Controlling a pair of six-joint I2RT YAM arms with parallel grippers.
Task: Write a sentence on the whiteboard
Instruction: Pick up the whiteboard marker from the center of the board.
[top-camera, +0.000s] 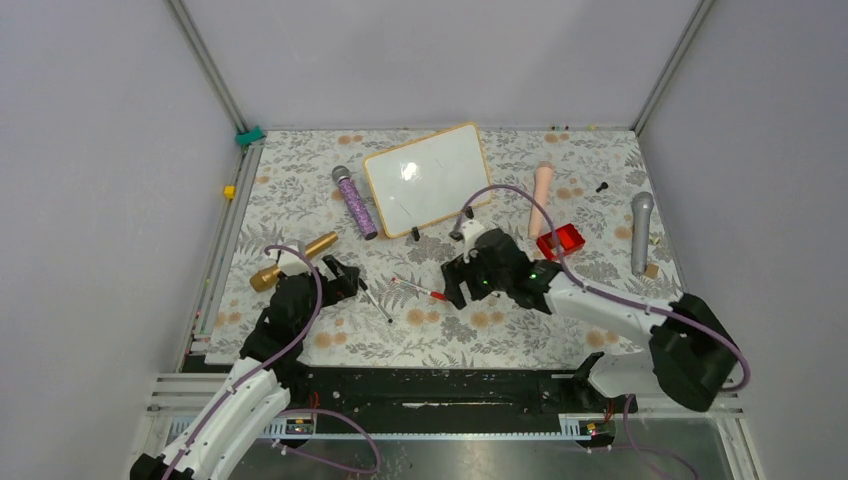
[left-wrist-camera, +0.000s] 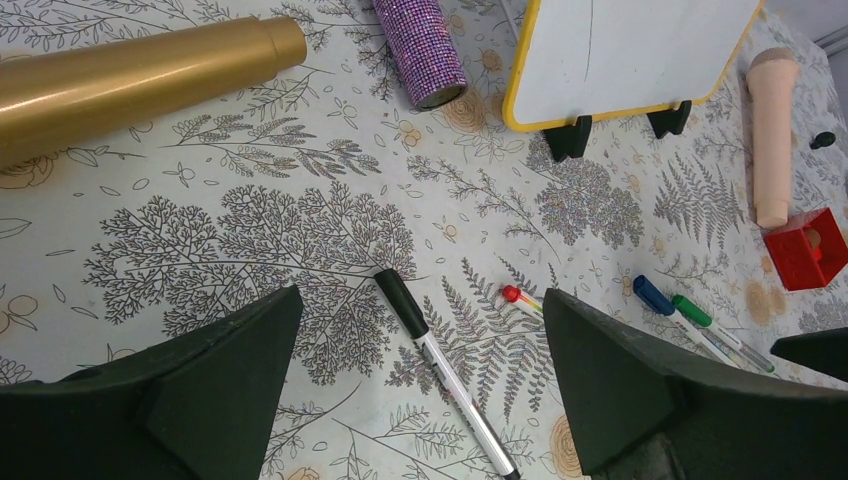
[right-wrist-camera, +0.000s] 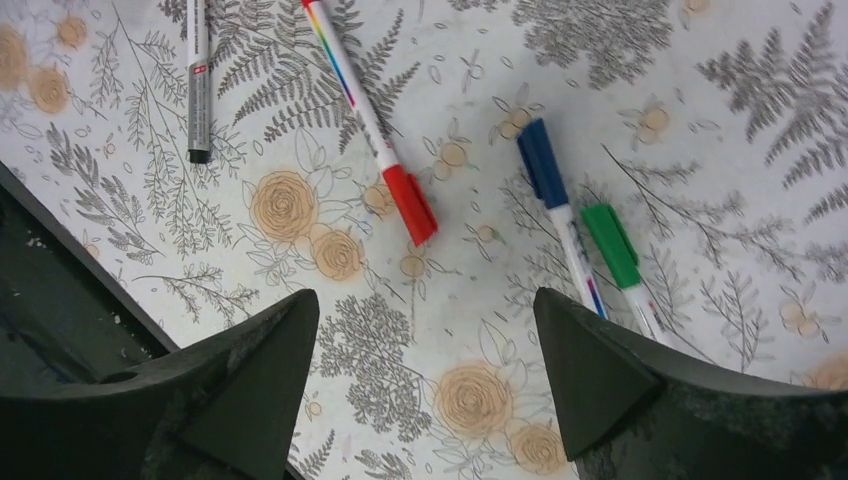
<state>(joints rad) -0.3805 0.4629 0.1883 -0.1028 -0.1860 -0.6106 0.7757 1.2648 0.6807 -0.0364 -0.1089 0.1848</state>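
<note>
The whiteboard (top-camera: 427, 180) stands tilted on black clip feet at the back middle of the table, and its lower edge shows in the left wrist view (left-wrist-camera: 620, 50). No sentence is in view on its white face. My left gripper (left-wrist-camera: 421, 296) is open just above the table, with a black-capped marker (left-wrist-camera: 440, 370) lying on the cloth beyond its fingers. My right gripper (right-wrist-camera: 425, 296) is open over bare floral cloth. Just beyond it lie a red-capped marker (right-wrist-camera: 365, 110), a blue marker (right-wrist-camera: 545, 165) and a green marker (right-wrist-camera: 610, 245). In the top view the left gripper (top-camera: 345, 275) and right gripper (top-camera: 458, 288) flank these markers.
A gold microphone (top-camera: 295, 260) lies by the left arm and a purple glitter microphone (top-camera: 355, 203) left of the board. A peach cylinder (top-camera: 541, 200), a red open box and a grey microphone (top-camera: 641, 232) lie to the right. Walls enclose the table.
</note>
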